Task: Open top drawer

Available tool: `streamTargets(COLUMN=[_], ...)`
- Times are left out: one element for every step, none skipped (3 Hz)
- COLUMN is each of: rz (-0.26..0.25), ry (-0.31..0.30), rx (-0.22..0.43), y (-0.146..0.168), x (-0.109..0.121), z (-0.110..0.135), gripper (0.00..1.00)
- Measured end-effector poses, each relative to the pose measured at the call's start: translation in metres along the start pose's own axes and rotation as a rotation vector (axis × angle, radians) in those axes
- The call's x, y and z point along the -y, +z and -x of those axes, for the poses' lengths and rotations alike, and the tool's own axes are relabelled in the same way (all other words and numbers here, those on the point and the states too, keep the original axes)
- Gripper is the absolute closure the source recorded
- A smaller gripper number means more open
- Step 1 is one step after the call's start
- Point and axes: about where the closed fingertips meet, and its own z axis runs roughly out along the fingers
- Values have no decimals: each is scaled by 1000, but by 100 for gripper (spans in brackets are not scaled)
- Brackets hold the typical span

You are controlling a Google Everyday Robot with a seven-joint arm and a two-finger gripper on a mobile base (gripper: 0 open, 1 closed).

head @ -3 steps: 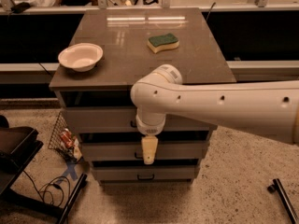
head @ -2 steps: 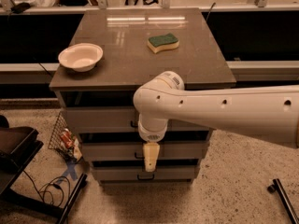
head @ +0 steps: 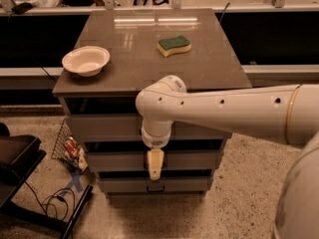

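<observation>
The grey cabinet has three drawer fronts. The top drawer (head: 99, 128) is the tallest and sits just under the brown counter top; it looks shut. Its handle is hidden behind my wrist. My white arm (head: 224, 114) reaches in from the right across the cabinet front. The gripper (head: 155, 166) points straight down, below the top drawer and in front of the middle drawer (head: 112, 161).
A white bowl (head: 85, 59) and a green-and-yellow sponge (head: 174, 45) lie on the counter top (head: 134, 68). The bottom drawer (head: 124, 184) shows a small dark handle (head: 155, 188). A wire basket (head: 67, 146), a dark stand (head: 20, 158) and cables (head: 55, 200) are on the floor at left.
The gripper has sunk slightly in front of the drawers, and the arm's elbow has shifted a little sideways. The drawers have not moved.
</observation>
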Motion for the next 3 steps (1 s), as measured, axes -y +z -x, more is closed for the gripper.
streamTargets(rz=[17,33,47], ry=[-4,-13,-21], rx=[10,24,40], y=[9,19,29], x=[4,7,7], z=[2,7,11], gripper=[25,49,72])
